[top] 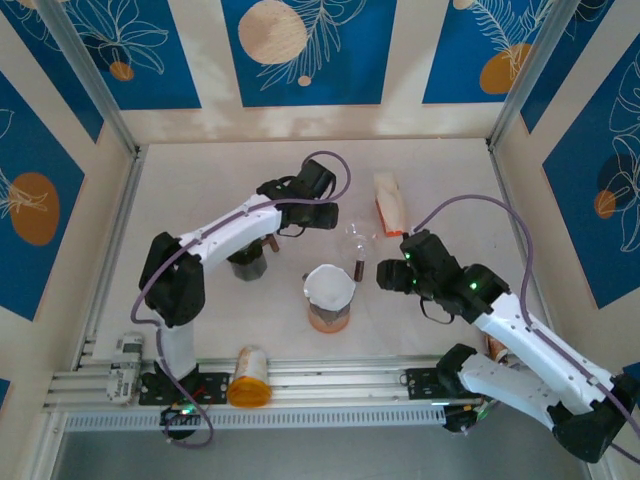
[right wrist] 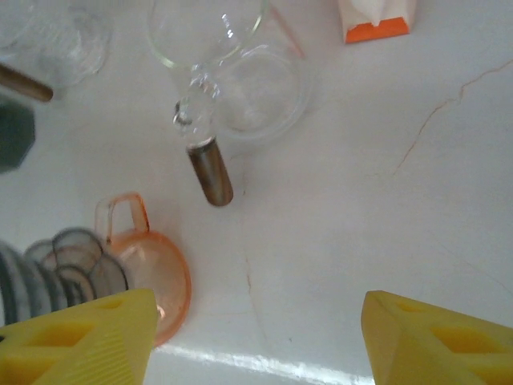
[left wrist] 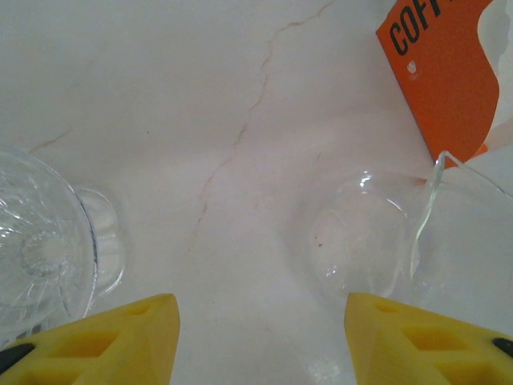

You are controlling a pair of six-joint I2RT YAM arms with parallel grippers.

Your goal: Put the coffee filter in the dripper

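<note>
A white coffee filter (top: 328, 287) sits in the mouth of the grey dripper (top: 328, 318) at the table's middle. In the right wrist view an orange glass cup with its loop handle lies low on the left, the grey pleated dripper over it. My right gripper (top: 385, 275) hangs just right of the dripper; it (right wrist: 258, 309) is open over bare table. My left gripper (top: 335, 215) is behind the dripper, next to a glass pitcher (top: 354, 240). It (left wrist: 260, 309) is open with nothing between its fingers.
The glass pitcher (right wrist: 240, 80) has a brown handle (right wrist: 210, 172). An orange filter pack (top: 390, 203) lies behind it. A ribbed glass piece (left wrist: 36, 249) and a dark object (top: 247, 263) sit under the left arm. A yellow can (top: 250, 377) lies at the near rail.
</note>
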